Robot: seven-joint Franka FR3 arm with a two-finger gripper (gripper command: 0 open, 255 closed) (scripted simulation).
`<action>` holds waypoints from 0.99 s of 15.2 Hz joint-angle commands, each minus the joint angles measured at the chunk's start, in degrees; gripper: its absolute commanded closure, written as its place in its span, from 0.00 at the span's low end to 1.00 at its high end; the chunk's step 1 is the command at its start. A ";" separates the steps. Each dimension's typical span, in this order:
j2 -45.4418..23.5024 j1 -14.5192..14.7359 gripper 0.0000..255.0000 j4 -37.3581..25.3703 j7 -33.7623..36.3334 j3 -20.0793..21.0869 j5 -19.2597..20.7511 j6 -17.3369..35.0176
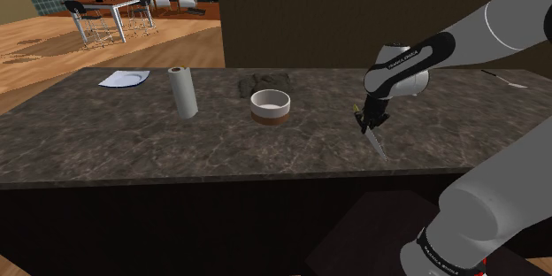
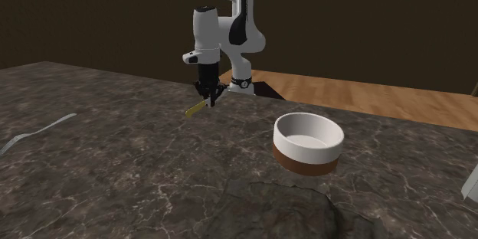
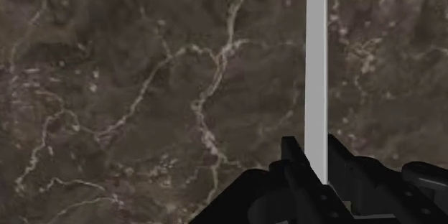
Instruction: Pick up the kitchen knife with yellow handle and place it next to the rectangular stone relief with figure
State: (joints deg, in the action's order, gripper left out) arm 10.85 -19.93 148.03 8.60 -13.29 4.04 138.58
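Shoulder view: my end effector (image 1: 370, 124) is clamped on the knife (image 1: 379, 145), blade slanting down over the counter (image 1: 177, 141), well apart from the stone relief (image 1: 265, 82). Second exterior view: its yellow handle sticks out sideways. Wrist view: the grey blade runs straight out from my grip.

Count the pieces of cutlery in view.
3. A knife clasped in the gripper, blade pointing down toward the counter; a dark-handled knife lying on the counter at the shoulder view's far right; a fork at the second exterior view's left. The arm hides the fork in the shoulder view.
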 commanded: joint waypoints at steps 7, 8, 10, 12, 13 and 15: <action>0.00 0.00 1.00 0.00 0.00 0.00 0.00 0.00; 0.64 -0.04 1.00 -0.27 0.10 0.06 0.13 -0.89; 1.85 -0.10 1.00 -0.88 0.28 0.19 0.34 -2.70; 3.00 -0.16 1.00 -1.53 0.43 0.32 0.52 -4.49; 3.55 -0.18 1.00 -1.88 0.50 0.38 0.60 -5.38; 4.60 -0.23 1.00 -2.61 0.62 0.52 0.73 -7.16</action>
State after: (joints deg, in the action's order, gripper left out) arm 14.59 -20.19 145.70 8.94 -12.98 4.66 132.59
